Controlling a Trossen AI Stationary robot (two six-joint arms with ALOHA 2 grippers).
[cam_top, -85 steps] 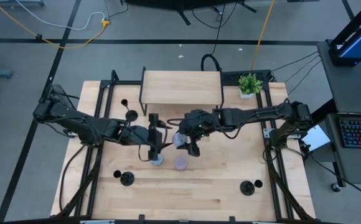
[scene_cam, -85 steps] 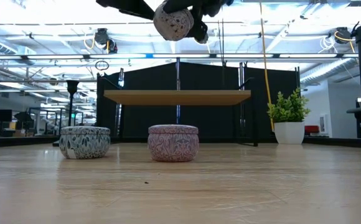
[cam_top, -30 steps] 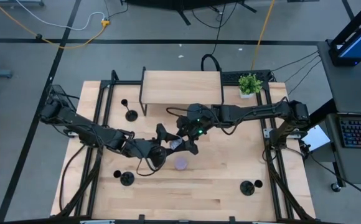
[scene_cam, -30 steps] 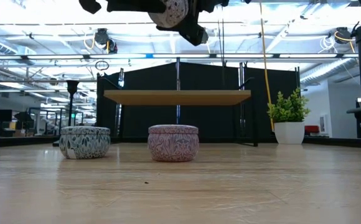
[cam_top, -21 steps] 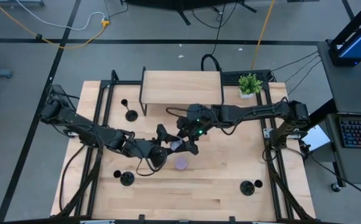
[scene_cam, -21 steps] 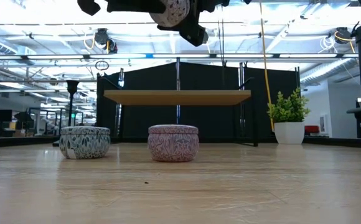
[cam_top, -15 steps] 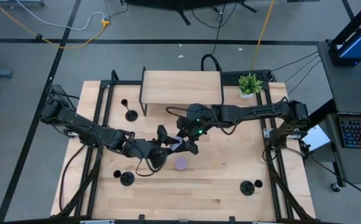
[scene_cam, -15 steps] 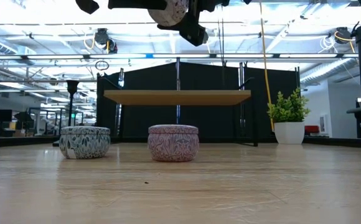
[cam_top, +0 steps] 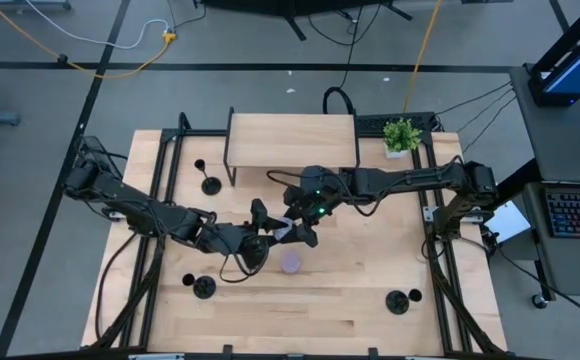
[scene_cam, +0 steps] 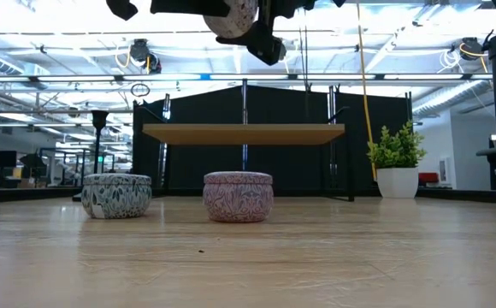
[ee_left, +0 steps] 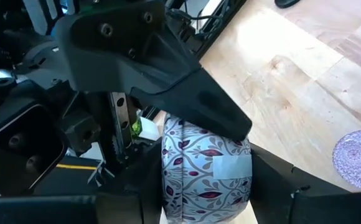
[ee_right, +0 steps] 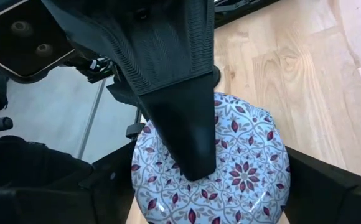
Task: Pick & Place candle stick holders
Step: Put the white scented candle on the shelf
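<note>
A white tin with a maroon pattern [ee_left: 205, 168] hangs high above the table's middle, between both grippers; it also shows in the high view [cam_top: 283, 232] and the low view [scene_cam: 233, 15]. My left gripper [cam_top: 270, 236] is shut on it and my right gripper [cam_top: 298, 230] is opening. Three black candle stick holders stand on their disc bases, untouched: far left [cam_top: 211, 185], near left [cam_top: 203, 288] and near right [cam_top: 397, 301]. My left gripper pinches the tin by its round wall; one finger [ee_right: 180, 118] lies across that wall. It comes level from the table's left. The tin is lifted clear, on its side. My right gripper is letting go of the tin; one finger [ee_left: 187, 93] lies over its flat patterned face. It comes from the table's right, slanting down. The tin is clear of the table.
A blue tin [scene_cam: 117, 195] and a purple tin [cam_top: 290, 263] stand on the table below the grippers. A wooden shelf [cam_top: 293, 140] stands at the far edge, a small potted plant [cam_top: 401, 134] at the far right.
Since the oldest frame my left gripper has left the blue tin, turned level and come onto the lifted tin from the left. Over the last second both arms and the tin stay almost still.
</note>
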